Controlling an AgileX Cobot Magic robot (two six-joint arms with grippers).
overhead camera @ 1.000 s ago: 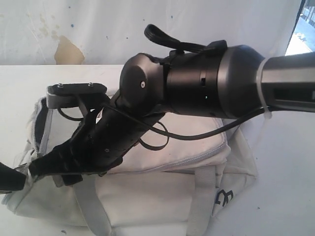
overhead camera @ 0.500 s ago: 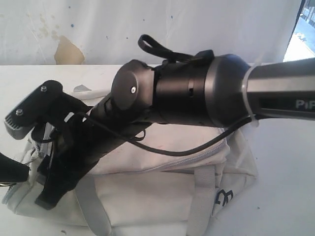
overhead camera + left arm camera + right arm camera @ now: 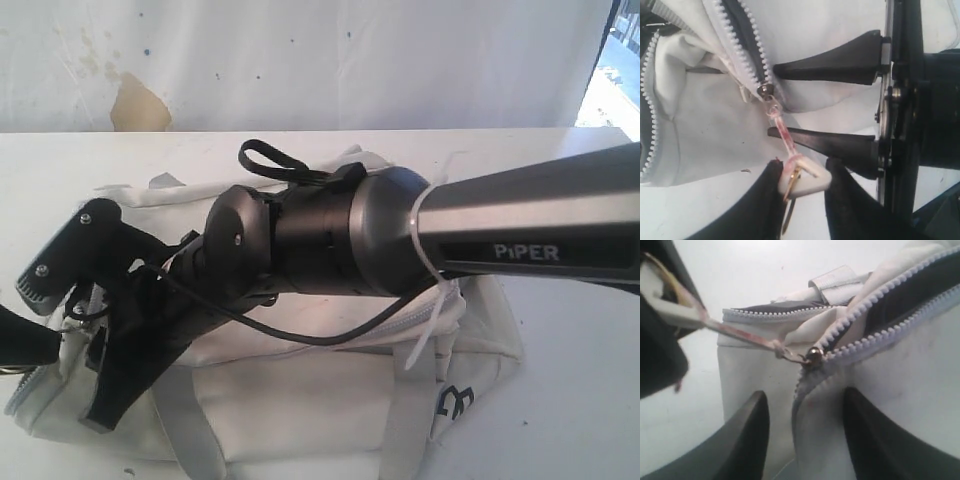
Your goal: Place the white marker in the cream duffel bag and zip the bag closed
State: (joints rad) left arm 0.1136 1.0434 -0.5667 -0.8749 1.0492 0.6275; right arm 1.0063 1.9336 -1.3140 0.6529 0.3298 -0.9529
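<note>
The left gripper (image 3: pixel 802 172) has its jaws pinched on the white tab (image 3: pixel 807 184), whose cord (image 3: pixel 782 132) runs straight to the slider (image 3: pixel 814 356). The right gripper (image 3: pixel 805 392) has its jaws apart, straddling bag (image 3: pixel 300 390) fabric just beside the slider. Past the slider the zipper (image 3: pixel 890 300) gapes. The bag lies on the table (image 3: pixel 570 400).

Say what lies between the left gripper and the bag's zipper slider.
A thin, red-stained clear pull cord, stretched taut; both wrist views show it.
</note>
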